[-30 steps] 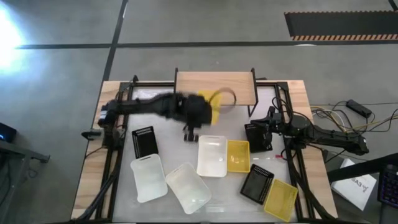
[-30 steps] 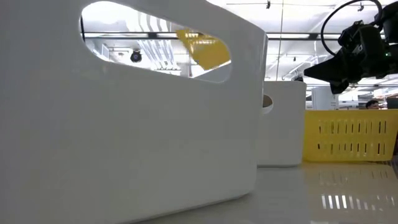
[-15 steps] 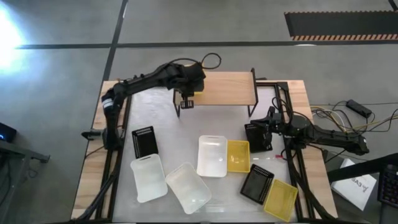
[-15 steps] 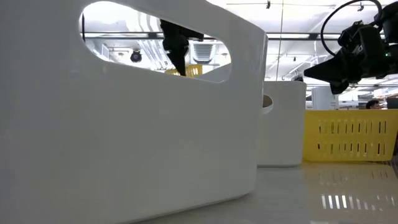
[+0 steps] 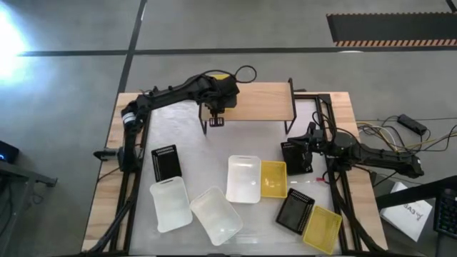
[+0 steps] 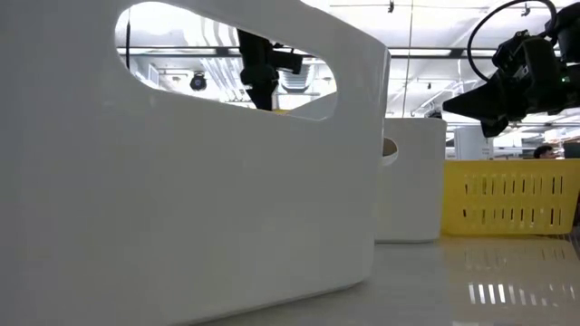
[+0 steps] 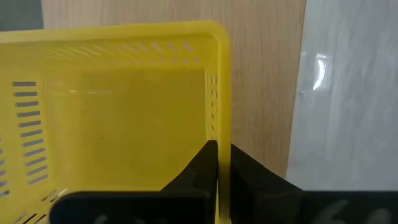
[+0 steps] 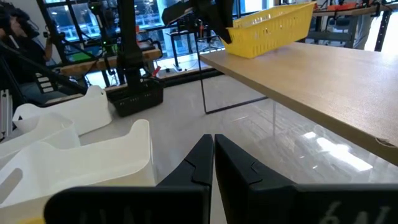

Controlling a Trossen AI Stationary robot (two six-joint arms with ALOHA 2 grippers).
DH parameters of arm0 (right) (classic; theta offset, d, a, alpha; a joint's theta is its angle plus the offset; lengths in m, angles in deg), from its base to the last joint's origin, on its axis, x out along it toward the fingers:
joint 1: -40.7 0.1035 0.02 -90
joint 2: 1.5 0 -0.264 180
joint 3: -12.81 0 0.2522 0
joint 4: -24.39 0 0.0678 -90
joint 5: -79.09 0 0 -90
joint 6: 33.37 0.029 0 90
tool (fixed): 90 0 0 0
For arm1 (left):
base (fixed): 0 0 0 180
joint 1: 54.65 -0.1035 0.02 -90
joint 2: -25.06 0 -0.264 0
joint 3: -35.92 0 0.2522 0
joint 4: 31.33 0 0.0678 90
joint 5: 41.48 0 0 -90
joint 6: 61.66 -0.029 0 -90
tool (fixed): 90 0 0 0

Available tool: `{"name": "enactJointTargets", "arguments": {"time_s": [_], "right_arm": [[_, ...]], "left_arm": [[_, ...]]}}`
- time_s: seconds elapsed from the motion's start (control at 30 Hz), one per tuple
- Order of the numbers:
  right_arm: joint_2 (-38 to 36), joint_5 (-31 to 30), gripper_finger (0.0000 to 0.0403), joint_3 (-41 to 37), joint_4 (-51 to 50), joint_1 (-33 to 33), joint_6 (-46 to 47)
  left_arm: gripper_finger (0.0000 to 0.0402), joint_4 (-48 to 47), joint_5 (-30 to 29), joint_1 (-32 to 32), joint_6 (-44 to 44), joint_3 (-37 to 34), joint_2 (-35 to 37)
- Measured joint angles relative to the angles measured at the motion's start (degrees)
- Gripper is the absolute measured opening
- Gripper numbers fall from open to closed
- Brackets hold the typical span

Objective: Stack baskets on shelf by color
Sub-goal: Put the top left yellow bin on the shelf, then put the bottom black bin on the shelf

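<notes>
One yellow basket (image 7: 118,118) is being pinched by its wall in the left claw (image 7: 217,180) over the shelf (image 5: 250,100); lowering it flat before release seems best. Right claw (image 8: 213,163) is idling, pressed together.

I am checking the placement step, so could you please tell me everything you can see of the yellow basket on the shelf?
The yellow basket is a shallow rectangular plastic tray with slotted walls. It sits at one end of the shelf, on its light wooden top, slightly tilted rather than flat. The left gripper is shut on its rim, one finger inside the wall and one outside. Nothing lies in it.
</notes>
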Motion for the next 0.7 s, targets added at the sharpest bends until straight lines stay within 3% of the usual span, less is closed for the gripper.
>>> {"name": "enactJointTargets", "arguments": {"time_s": [0.2, 0.7], "right_arm": [[0.0, 0.0, 0.0009, 0.0, 0.0, 0.0, 0.0], [0.0, 0.0, 0.0009, 0.0, 0.0, 0.0, 0.0]], "left_arm": [[0.0011, -0.4, 0.0, 0.0, 0.0, 0.1, 0.2], [0.0128, -2.6, -0.3, 0.0, 0.1, 2.7, 1.9]]}}
